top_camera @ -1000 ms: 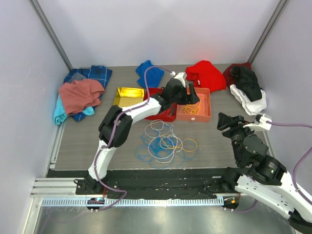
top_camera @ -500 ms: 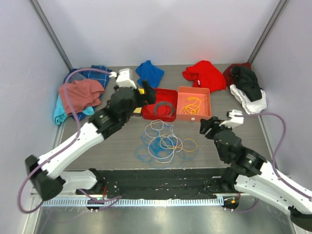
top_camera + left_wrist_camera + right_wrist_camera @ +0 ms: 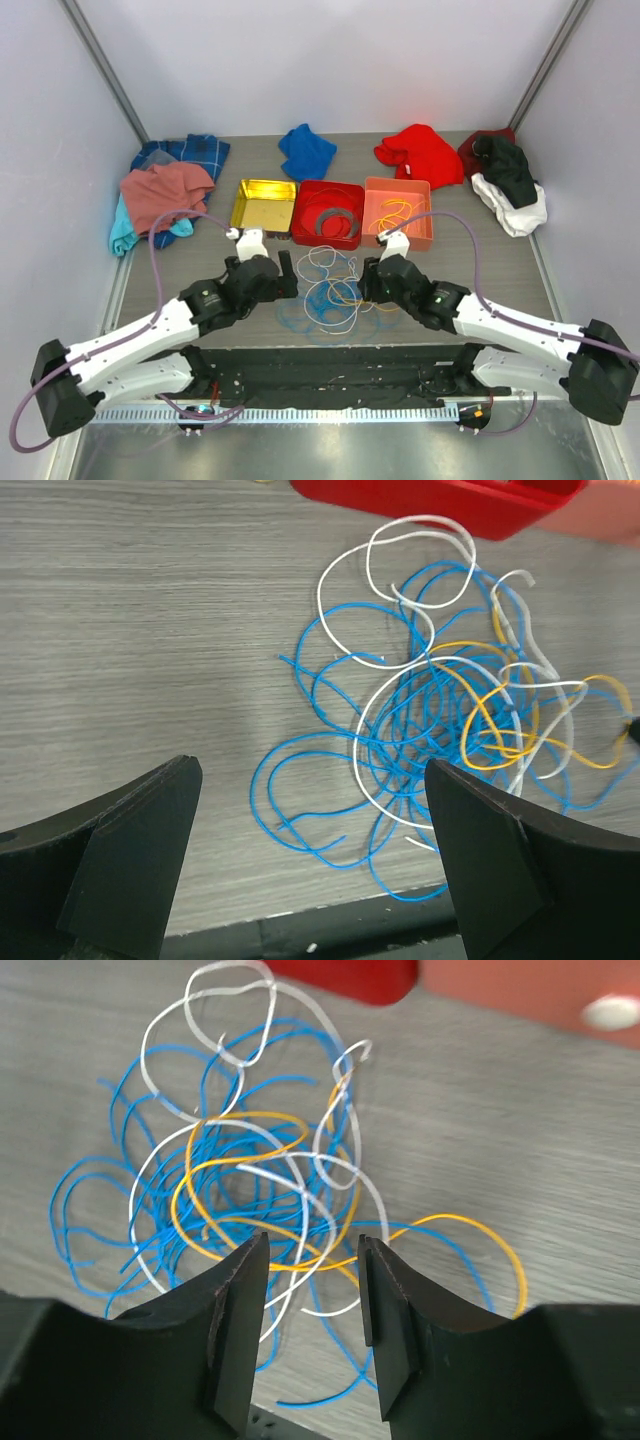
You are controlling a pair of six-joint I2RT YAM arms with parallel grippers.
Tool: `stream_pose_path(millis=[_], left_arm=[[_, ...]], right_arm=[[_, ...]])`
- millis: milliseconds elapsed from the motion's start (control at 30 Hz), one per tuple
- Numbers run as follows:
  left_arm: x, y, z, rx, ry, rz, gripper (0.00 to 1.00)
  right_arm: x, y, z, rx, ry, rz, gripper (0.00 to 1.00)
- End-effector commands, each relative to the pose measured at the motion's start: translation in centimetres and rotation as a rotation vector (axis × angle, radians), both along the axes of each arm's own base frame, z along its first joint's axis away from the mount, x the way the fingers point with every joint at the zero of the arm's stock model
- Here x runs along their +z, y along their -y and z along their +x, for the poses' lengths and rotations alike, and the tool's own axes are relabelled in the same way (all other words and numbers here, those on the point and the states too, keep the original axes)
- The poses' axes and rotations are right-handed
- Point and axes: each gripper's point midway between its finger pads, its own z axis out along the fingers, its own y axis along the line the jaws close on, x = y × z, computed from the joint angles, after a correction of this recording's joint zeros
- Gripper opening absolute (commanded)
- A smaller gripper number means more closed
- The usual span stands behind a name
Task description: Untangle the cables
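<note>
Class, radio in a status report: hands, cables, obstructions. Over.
Left hand open, empty, at the left edge of the cables. Right hand slightly open, empty, over their right side. Blue, white and yellow strands knotted on the table. No obstruction seen.

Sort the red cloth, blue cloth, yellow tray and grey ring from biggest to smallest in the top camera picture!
1. the red cloth
2. the blue cloth and the yellow tray, too alike to rank
3. the grey ring in the red tray, smallest
</note>
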Motion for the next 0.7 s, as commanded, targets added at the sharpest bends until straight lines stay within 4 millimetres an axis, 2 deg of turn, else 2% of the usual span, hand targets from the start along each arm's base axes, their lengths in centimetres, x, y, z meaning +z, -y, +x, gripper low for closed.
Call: stream_pose_path(millis=[0, 167, 267, 333, 400, 467, 500, 600, 667], left_arm=[[2.3, -0.8, -0.2, 0.082, 0.047, -0.132, 1.0], [1.4, -1.6, -1.5, 0.076, 0.028, -0.18, 1.0], [0.5, -1.9, -2.1, 0.078, 0.004, -0.189, 1.0], [0.3, -2.0, -2.4, 0.074, -0.002, -0.196, 1.0], [0.1, -2.3, -2.5, 0.08, -0.003, -0.193, 0.99], [-0.1, -2.5, -2.6, 0.084, -0.003, -0.189, 0.99], [-0.2, -2.5, -2.6, 0.084, -0.004, -0.19, 1.0], [-0.4, -2.5, -2.6, 0.087, -0.007, -0.191, 0.99], [-0.5, -2.5, -2.7, 0.085, -0.01, -0.186, 0.99]], right_arm=[[2.8, -4.1, -0.1, 0.096, 0.013, 0.145, 0.48], [1.7, -5.1, -0.3, 0.12, 0.008, 0.107, 0.48], [1.2, -4.9, 0.0, 0.107, 0.011, 0.068, 0.48], [1.9, -5.6, -0.5, 0.131, 0.032, 0.076, 0.45], [2.9, -7.0, -1.3, 0.186, 0.058, 0.091, 0.44], [3.1, -8.1, -2.1, 0.237, 0.064, 0.076, 0.41], [2.9, -9.1, -2.6, 0.269, 0.055, 0.066, 0.41], [2.2, -10.5, -3.3, 0.316, 0.027, 0.047, 0.38], [0.6, -11.2, -3.9, 0.336, -0.005, 0.019, 0.38]])
